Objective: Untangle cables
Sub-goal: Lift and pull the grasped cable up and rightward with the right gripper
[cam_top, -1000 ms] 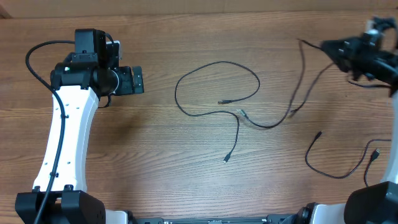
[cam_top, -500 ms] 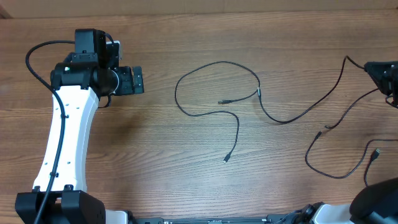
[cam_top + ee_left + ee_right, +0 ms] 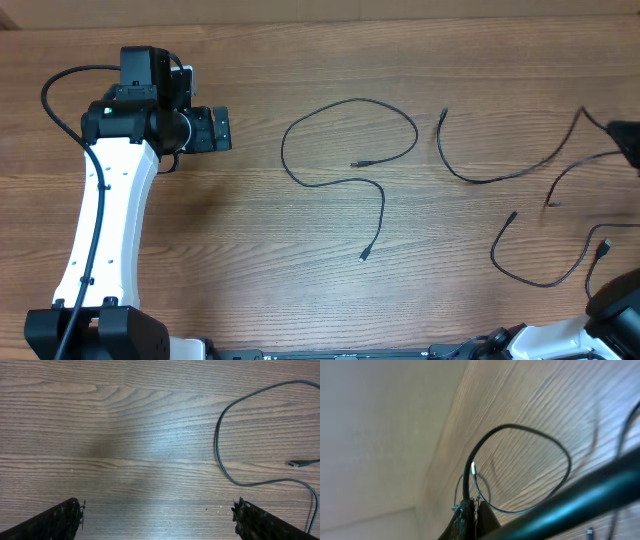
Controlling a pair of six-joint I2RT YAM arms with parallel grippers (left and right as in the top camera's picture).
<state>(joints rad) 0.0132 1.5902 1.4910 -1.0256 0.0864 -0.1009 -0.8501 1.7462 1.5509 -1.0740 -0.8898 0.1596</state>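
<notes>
Three thin black cables lie apart on the wooden table. One looped cable [image 3: 340,140] sits at the centre, with a plug inside the loop and another at its lower end; part of it shows in the left wrist view [image 3: 225,455]. A second cable [image 3: 500,172] curves from a plug at centre right up to my right gripper [image 3: 628,140] at the right edge, which is shut on it [image 3: 467,480]. A third cable [image 3: 540,270] lies at the lower right. My left gripper [image 3: 157,517] is open and empty over bare wood, left of the loop.
My left arm [image 3: 100,230] runs up the left side of the table. A thick dark arm cable [image 3: 580,495] crosses the right wrist view. The table's far edge and a pale wall [image 3: 370,435] show in that view.
My right gripper has pulled its cable to the right. The cable's free plug slid away from the centre loop and now lies separate from it. My left arm has not moved.
</notes>
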